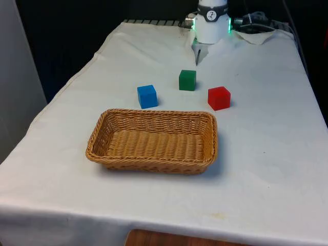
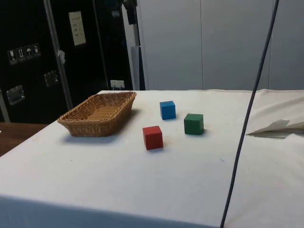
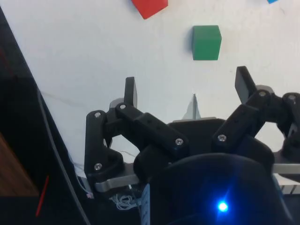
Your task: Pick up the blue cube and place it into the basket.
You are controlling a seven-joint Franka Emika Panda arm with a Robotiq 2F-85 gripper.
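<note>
the task is judged to be at its very start, with the approach not yet made. the blue cube (image 1: 147, 96) rests on the white cloth (image 1: 266, 154) just beyond the far rim of the wicker basket (image 1: 97, 138), apart from it, and nothing is seen lying in the basket. a green cube (image 1: 187, 80) stands near it towards the front view's right, and a red cube (image 1: 219, 98) further right again. the gripper (image 3: 187, 89) is held above bare cloth, well apart from the blue cube, with the green cube nearest ahead of it; its fingers (image 3: 131, 92) are spread wide and nothing is held between them. for the next move, the gripper would need to be carried past the green cube, centred over the blue cube, and lowered with the jaws astride it before closing.
</note>
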